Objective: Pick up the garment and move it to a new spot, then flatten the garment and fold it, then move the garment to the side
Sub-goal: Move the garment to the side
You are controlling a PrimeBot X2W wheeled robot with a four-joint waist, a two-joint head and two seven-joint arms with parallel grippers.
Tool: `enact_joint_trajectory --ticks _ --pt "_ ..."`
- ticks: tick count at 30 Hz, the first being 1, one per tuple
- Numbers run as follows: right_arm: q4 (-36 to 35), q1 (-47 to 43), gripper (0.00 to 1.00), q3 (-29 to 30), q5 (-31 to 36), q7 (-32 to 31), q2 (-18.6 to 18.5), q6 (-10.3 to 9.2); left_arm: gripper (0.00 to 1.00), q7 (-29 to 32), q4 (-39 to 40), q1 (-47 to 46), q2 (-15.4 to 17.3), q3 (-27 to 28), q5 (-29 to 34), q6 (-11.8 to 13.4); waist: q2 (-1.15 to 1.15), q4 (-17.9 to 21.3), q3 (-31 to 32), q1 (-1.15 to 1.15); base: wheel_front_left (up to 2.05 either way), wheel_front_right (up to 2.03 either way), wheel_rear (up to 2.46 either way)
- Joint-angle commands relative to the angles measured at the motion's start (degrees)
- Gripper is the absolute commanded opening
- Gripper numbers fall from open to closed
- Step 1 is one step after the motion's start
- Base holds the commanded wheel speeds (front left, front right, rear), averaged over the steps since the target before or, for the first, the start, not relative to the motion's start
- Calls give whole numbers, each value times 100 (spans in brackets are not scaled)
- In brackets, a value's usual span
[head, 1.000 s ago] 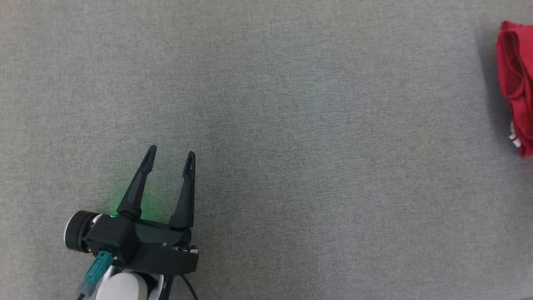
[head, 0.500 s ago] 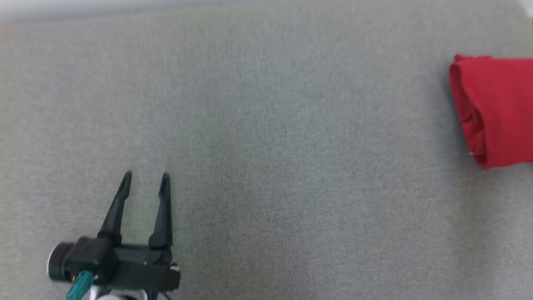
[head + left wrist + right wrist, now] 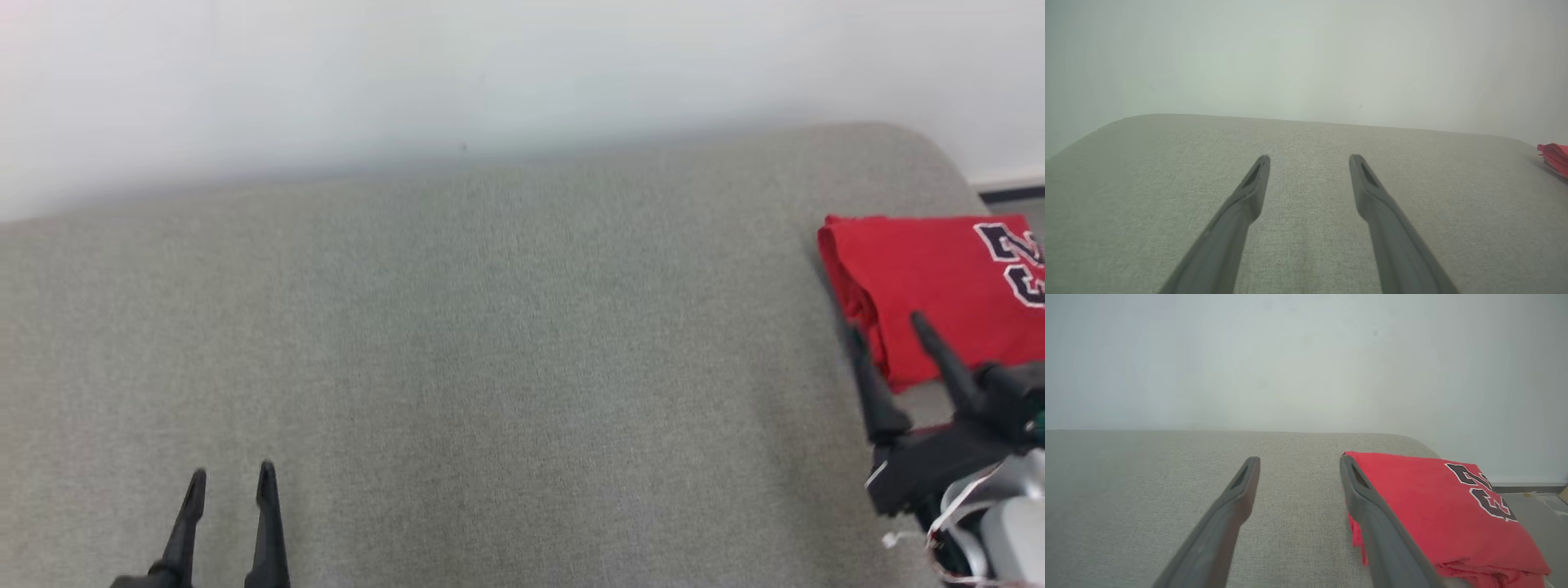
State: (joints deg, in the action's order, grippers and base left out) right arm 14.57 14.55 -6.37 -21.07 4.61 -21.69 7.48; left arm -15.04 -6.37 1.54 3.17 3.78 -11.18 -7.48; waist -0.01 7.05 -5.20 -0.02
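Both pairs of fingers are spread wide and there's nothing in either: the left gripper (image 3: 232, 470) sits at seven o'clock in the head view over the bare grey cushion (image 3: 506, 343). The right gripper (image 3: 884, 325) is at four o'clock, its tips at the near-left corner of the folded red garment (image 3: 922, 269), contact unclear. The garment lies flat at three o'clock on the cushion's right end, dark lettering up, a white wall (image 3: 490, 73) behind.
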Motion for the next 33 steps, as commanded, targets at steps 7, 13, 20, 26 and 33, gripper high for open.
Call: enact_joint_trajectory --ticks 7,13,20,26,33 --pt "241 -417 100 -360 -208 250 177 -2 100 -16 -98 400 -28 226 -94 67 1 -74 572 2 0 0 0" --pt "528 -561 100 -531 -195 492 326 -2 100 -16 -192 540 -32 401 -150 104 1 -77 685 2 0 0 0" --pt "818 -710 100 -577 -122 731 540 -2 100 -16 -345 569 -32 406 -238 138 1 -116 833 2 0 0 0" --pt "908 -794 100 -648 -56 867 695 -2 100 -16 -503 535 -30 369 -424 177 1 -190 922 2 0 0 0" --pt "946 -894 100 -715 -39 928 809 -2 100 -16 -476 596 -33 436 -416 250 1 -242 977 2 0 0 0"
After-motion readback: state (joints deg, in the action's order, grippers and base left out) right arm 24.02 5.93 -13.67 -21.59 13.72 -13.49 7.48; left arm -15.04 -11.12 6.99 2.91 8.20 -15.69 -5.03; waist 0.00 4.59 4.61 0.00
